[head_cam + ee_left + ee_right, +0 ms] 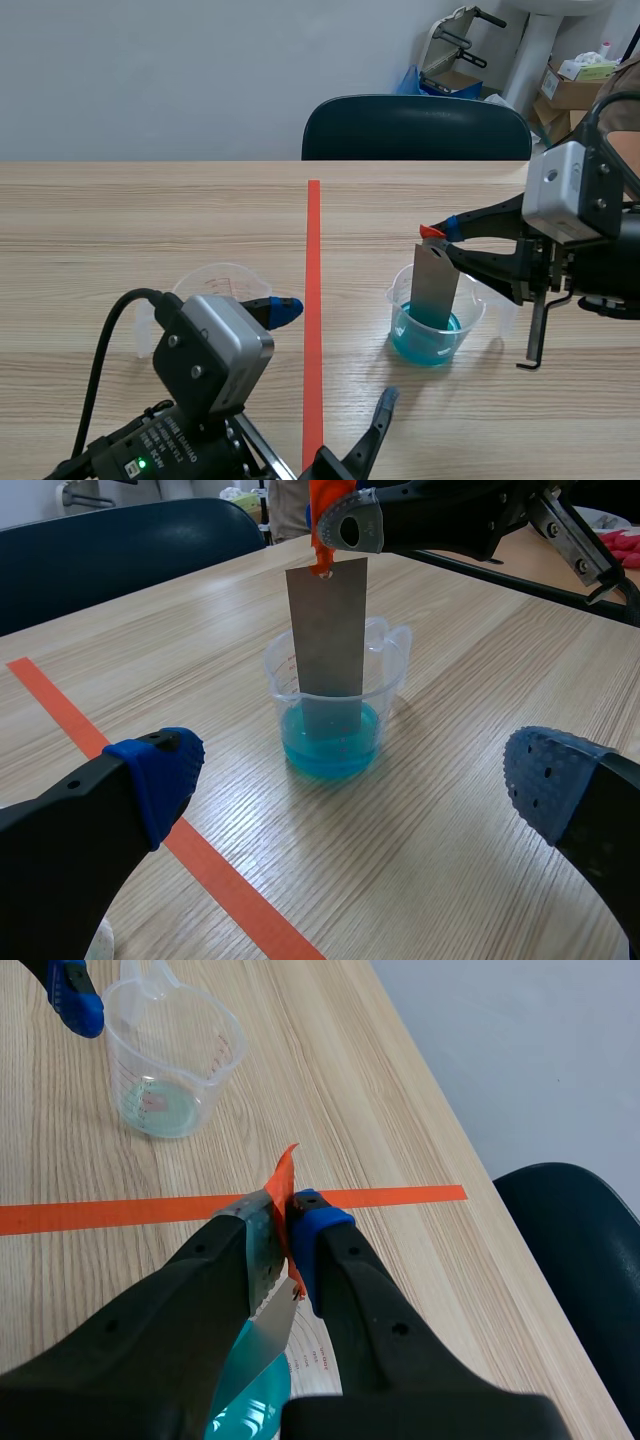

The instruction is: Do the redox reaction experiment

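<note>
Right gripper [445, 236] is pinched tight on the metal strip [435, 285] by its orange tab [431, 231]. The strip hangs straight up-and-down, bottom end dipped in the blue liquid [428, 342] in the clear beaker [472, 318]. Left gripper [336, 352] is spread wide, holding nothing, just beside a second beaker [215, 282] that has a little clear liquid in it.

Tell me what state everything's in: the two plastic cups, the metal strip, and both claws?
First beaker: upright, partly filled with blue liquid.
Metal strip: upright, lower end dipped in blue liquid.
Second beaker: upright, thin layer of clear liquid.
Right gripper: shut on the metal strip's orange tab.
Left gripper: open, holding nothing.
</note>
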